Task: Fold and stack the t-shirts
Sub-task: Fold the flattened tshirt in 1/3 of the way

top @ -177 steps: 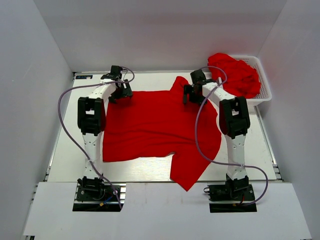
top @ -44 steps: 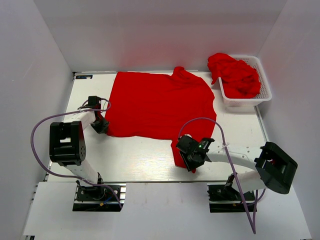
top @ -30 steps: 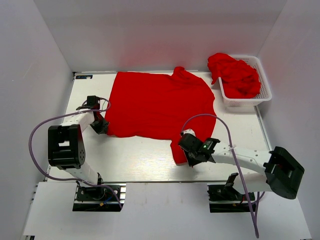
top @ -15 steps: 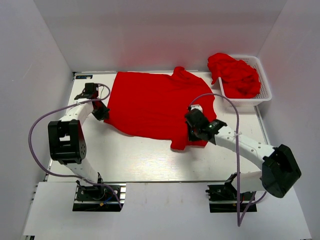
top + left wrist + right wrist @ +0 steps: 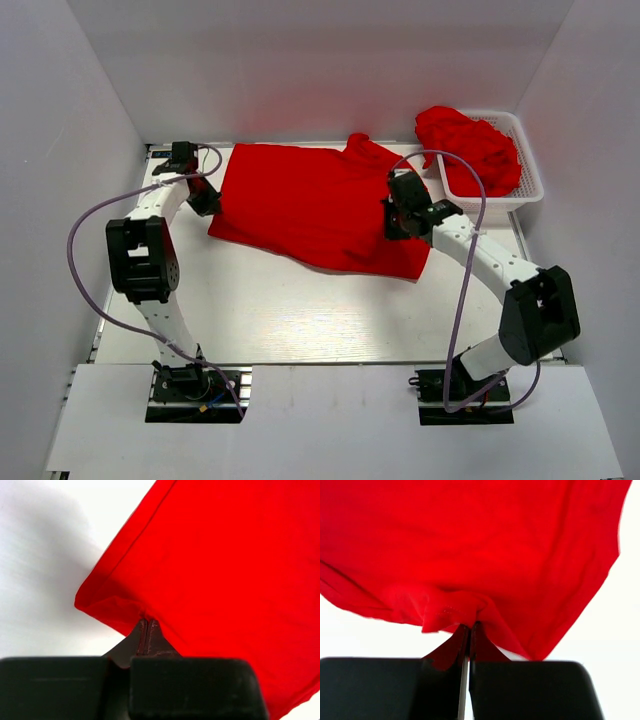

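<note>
folding the near side of the t-shirt over, both grips on cloth

working on one red t-shirt (image 5: pixel 310 205) lying spread across the far half of the table (image 5: pixel 300 320), its near side lifted and doubling toward the far edge. pinching the shirt's near left corner in the left gripper (image 5: pixel 207 203), jaws pressed together on a thin fold of hemmed cloth, plain from the left wrist. pinching a bunched bit of the shirt's right side in the right gripper (image 5: pixel 402 222), jaws likewise closed on cloth with no gap showing; not being able to tell whether sleeve or body.

judging this as the half-fold partway through, not yet laid down. doing it well probably meaning:
- carrying both pinches toward the far edge at one pace and one height, so as not to skew the crease
- drawing them gently apart along the table's length to take out the sag between them
- lowering the carried edge onto the shirt's far edge, lining one up with the other, before letting go
- parting the jaws only with the cloth lying flat, then rising straight up to avoid dragging such thin fabric along

minding the white lattice basket (image 5: pixel 532 180) at the far right corner, heaped with more red t-shirts (image 5: pixel 468 140) and sitting near the right gripper: steering clear of its rim and of snagging that heap. minding too the slanted near edge of the fold, dropping lower toward the right and likely needing a smoothing pass.
</note>
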You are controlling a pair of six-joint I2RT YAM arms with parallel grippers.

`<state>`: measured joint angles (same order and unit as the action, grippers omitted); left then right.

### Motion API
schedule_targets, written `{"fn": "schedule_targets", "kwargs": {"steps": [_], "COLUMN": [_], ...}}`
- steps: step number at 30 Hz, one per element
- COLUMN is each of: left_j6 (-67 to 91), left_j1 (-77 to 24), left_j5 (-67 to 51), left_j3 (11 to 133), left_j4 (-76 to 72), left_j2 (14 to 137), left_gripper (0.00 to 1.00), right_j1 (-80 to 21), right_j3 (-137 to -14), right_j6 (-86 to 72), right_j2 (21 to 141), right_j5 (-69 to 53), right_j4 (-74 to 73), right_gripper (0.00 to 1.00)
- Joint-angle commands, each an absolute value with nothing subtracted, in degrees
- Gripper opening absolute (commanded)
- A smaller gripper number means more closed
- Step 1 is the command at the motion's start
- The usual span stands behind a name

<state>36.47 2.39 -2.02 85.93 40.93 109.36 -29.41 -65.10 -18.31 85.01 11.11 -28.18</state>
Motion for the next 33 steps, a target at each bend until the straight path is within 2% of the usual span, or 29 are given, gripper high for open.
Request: {"fn": "schedule_targets", "kwargs": {"steps": [1,21,30,33], "left_j6": [36.6,37.6,37.1,37.1], "left_j1": [2.3,2.8,3.3,3.3], "left_j5": [-2.5,-1.9,-3.7,-4.2], "left_j3": [90.7,104.1,107.9,109.2], "left_j4": [41.5,42.5,39.3,38.8], "left_j2": [110.0,120.8,125.5,126.8], "left_gripper": [0.00,0.00,0.00,0.00], "right_j1": [-26.6,-17.6,-14.9,-14.0], "right_j3": [-70.0,-85.4,-93.6,-98.6], "right_j6": [-15.8,-5.0,2.5,3.1], "right_j2": [86.7,97.2,105.0,111.2], "right_j5": [9.8,5.3,2.0,3.3], "right_j4": [-27.2,-23.6,-22.8,-24.7], "right_gripper": [0.00,0.00,0.00,0.00]}}
